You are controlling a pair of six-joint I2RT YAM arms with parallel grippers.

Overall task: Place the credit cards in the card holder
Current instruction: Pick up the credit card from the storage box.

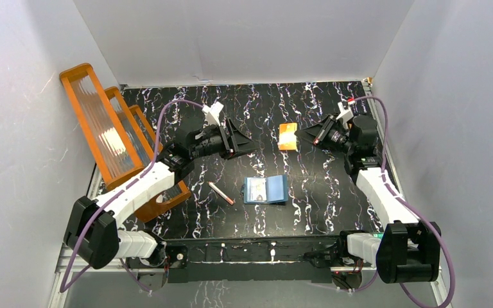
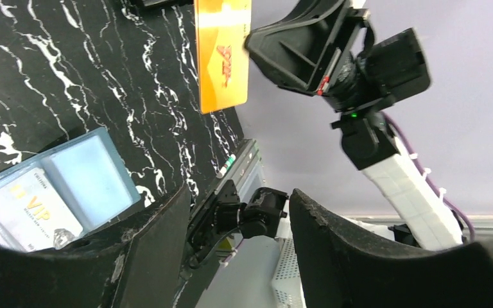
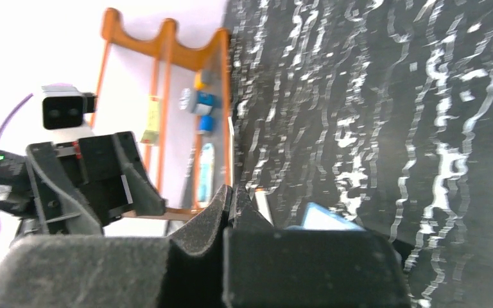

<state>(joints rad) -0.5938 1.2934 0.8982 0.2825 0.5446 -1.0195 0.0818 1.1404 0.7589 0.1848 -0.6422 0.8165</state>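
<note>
The right claw (image 1: 306, 134) is pinching the orange-gold plastic credit card (image 1: 287, 136) by one edge. Its jaws are pressing together on the card and holding it over the far middle of the black, white-veined bench (image 1: 324, 186). The card's printed face is turning toward the left claw (image 1: 242, 136), which is standing partly open with nothing between its fingers (image 2: 138, 256). The card is therefore sitting between the two claws, touching only the right one. Its lower edge is hanging well clear of the bench. The teal-blue book-style card holder (image 1: 266, 190) is lying open nearer the arm bases, well apart from both claws. A white card marked VIP (image 2: 29, 215) is showing in one of its clear pockets. In the left wrist view the holder is being cut off by the picture's edge and by the claw's own finger. In the right wrist view the held card is showing edge-on as a thin pale line beyond the dark pads, and only a blue corner of the holder is peeking out. A thin pink-brown stick (image 1: 221, 192) is lying just beside the holder, and an orange ribbed rack (image 1: 103, 125) is leaning at the left wall.
</note>
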